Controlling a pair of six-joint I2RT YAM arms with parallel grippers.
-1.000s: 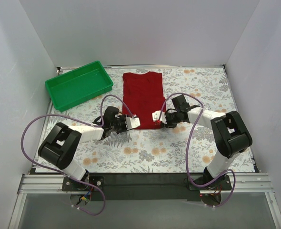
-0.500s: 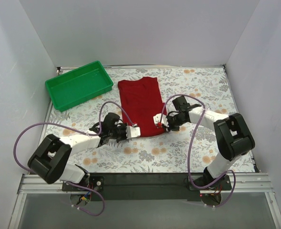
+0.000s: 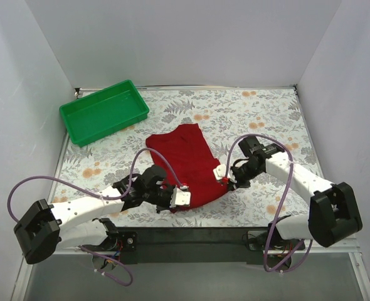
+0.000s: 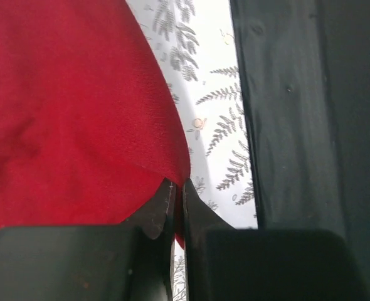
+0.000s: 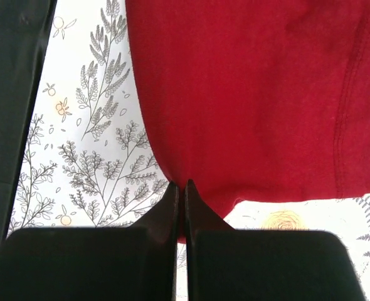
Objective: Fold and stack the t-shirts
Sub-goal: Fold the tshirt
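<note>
T-shirt (image 3: 186, 162) hem in left claw (image 3: 184, 196) and right claw (image 3: 222, 179), near table (image 3: 260, 113) edge

Right gripper (image 5: 180, 186) had its fingers pressed together on the edge of the dark red t-shirt (image 5: 248, 94), whose cloth spread away over the floral desk cover (image 5: 91, 150), stitched hem showing along one side, black strip (image 5: 12, 81) at the desk's edge.

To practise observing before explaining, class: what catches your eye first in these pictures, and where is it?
A dark red t-shirt lies on the floral table, its near corners pinched by the left gripper and right gripper. A green tray sits at the far-left corner.
</note>
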